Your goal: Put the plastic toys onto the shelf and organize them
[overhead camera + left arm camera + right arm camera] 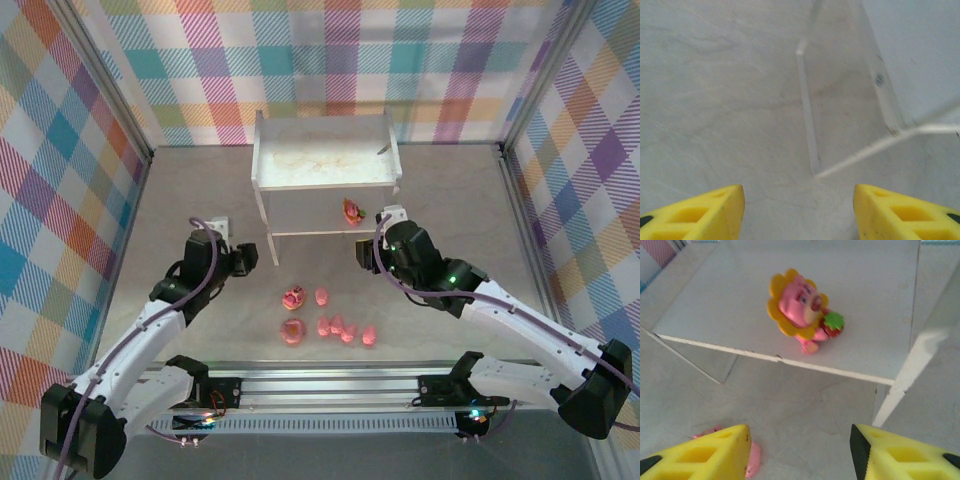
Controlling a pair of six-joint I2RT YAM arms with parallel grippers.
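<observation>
- Shelf (322, 160): white, two tiers, stands at the far middle of the grey surface (460, 190). Its top is pale and scuffed, with nothing pink on it.
- Yellow-orange-red figure (800, 310): lies tilted on the shelf's lower tier, near that tier's front edge and toward its right end. From above it shows just under the top's front edge (352, 210).
- Other plastic toys: all on the surface in front of the shelf, well clear of its legs.
- Nearer row to the shelf: pink-red figure (294, 297), with one pig beside it.
- Row behind that: ring donut (292, 330), then a tight cluster of four pig figures (346, 330).
- Left claw (799, 196): jaws wide, nothing between them. It hovers just outside the shelf's front-left leg (807, 115), which stands straight ahead of it.
- Right claw (799, 435): jaws wide and holding nothing. It sits just in front of the shelf's right end and faces the lower tier. The front-right leg (905, 385) is close on its right.
- A pink toy (754, 460) is half hidden behind the right claw's left finger; cannot tell which one.
- Plaid walls (90, 150) enclose the surface behind and beside the shelf.
</observation>
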